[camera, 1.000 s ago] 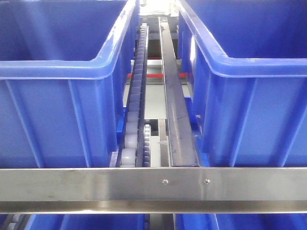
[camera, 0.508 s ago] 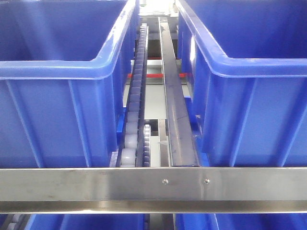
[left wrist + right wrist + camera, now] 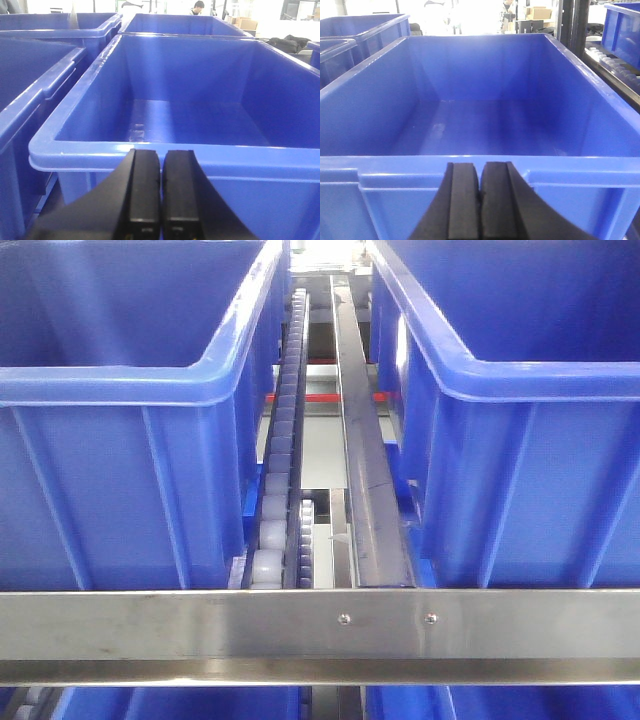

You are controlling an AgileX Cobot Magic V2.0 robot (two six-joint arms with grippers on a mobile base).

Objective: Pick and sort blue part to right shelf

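Observation:
The blue part is out of view in every frame. The right shelf fills the front view: its steel front rail [image 3: 200,632] with two rivets, a grey roller track [image 3: 284,455] and two large open blue crates [image 3: 120,450] [image 3: 530,460]. My left gripper [image 3: 161,156] is shut with nothing between its black fingers, just in front of the near rim of an open blue crate [image 3: 150,152] with nothing in it. My right gripper [image 3: 480,167] is likewise shut and holds nothing, facing the near rim of another bare blue crate [image 3: 395,165].
More blue crates [image 3: 30,105] stand left of the left gripper's crate. A steel divider bar [image 3: 360,470] runs between the two front crates. Roller tracks and a dark rail [image 3: 615,70] lie right of the right gripper's crate. A lower shelf's crates [image 3: 180,705] show under the front rail.

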